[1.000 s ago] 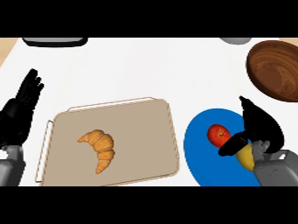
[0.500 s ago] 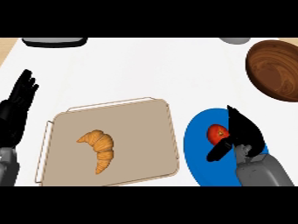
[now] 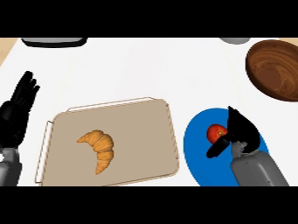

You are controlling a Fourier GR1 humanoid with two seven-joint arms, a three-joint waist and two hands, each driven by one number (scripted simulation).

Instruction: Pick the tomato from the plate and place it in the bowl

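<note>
Reaching stage, head view: my right hand [image 3: 240, 131] sits over the round blue plate [image 3: 199, 164], fingers straight along the right side of the small red tomato [image 3: 216, 132], thumb low at its near side; hand open, nothing gripped yet. Tomato lies on the plate, partly hidden by my fingers. Dark wooden bowl [image 3: 281, 70] stands well apart, up and to the right on the white surface [image 3: 151, 70]. Left hand [image 3: 12, 116] rests open at left edge, fingers up. Next move, as I judge: close fingers and thumb round tomato, lift, carry w/o tilt to bowl. Tan tray [image 3: 141, 127] w/ croissant [image 3: 99, 148] is no part of the job.
</note>
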